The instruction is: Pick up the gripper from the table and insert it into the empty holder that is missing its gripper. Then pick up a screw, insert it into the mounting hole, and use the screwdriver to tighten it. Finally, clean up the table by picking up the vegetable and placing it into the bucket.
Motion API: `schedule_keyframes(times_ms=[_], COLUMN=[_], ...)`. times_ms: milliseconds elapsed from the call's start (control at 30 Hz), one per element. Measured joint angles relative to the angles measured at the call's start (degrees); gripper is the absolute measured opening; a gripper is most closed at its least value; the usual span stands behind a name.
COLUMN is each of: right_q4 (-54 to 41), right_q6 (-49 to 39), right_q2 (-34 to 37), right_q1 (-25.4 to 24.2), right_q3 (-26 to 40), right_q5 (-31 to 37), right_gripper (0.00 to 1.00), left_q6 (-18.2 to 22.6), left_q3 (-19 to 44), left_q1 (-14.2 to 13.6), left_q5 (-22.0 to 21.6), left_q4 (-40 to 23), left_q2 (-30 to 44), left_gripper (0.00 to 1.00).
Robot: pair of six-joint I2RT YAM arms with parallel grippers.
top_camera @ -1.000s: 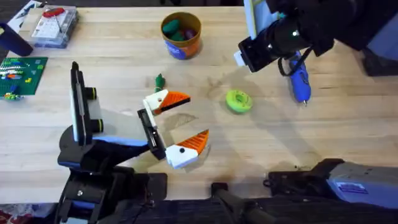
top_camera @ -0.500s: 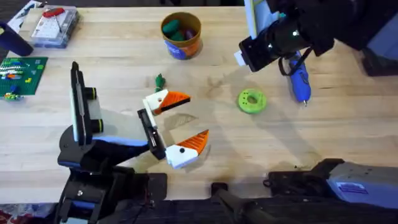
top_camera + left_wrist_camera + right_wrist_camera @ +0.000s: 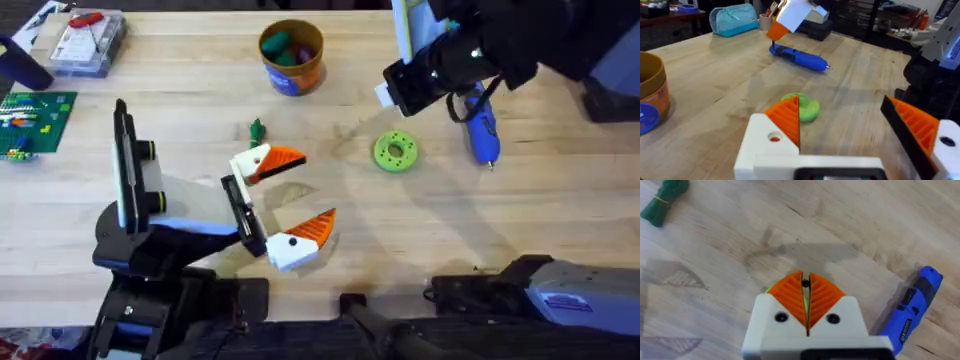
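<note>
The blue screwdriver point(image 3: 482, 128) point(image 3: 800, 56) point(image 3: 912, 315) lies at the right of the table. My right gripper point(image 3: 385, 95) point(image 3: 776, 31) point(image 3: 806, 282) hovers shut just left of it, with a small dark screw at the pad tips. The dark-green vegetable point(image 3: 257, 130) point(image 3: 664, 202) lies on the wood below the orange bucket point(image 3: 295, 75) point(image 3: 650, 95), which holds several toy pieces. My left gripper point(image 3: 312, 188) point(image 3: 840, 100) stands open and empty at table centre. The loose gripper and its holder are out of view.
A lime-green disc with holes point(image 3: 395, 152) point(image 3: 807, 109) lies flat between the two grippers, below the right one. A clear parts box point(image 3: 85, 40) and a green board point(image 3: 30, 120) sit at the far left. A black stand point(image 3: 125, 170) rises by the left arm.
The lime-green disc has slid right, then back up and left, going from tilted to lying flat. Neither arm has visibly moved.
</note>
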Motion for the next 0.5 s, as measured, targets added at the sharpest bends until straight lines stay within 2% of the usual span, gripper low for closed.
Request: schedule_keyframes(times_ms=[500], right_q4=[-0.02], right_q6=[0.00], right_q2=[0.00], right_q1=[0.00], right_q3=[0.00], right_q5=[-0.39], right_gripper=[0.003], left_q6=[0.00], left_q3=[0.00], left_q1=[0.00], left_q5=[-0.02], left_q4=[-0.02], left_q2=[0.02], left_gripper=[0.991])
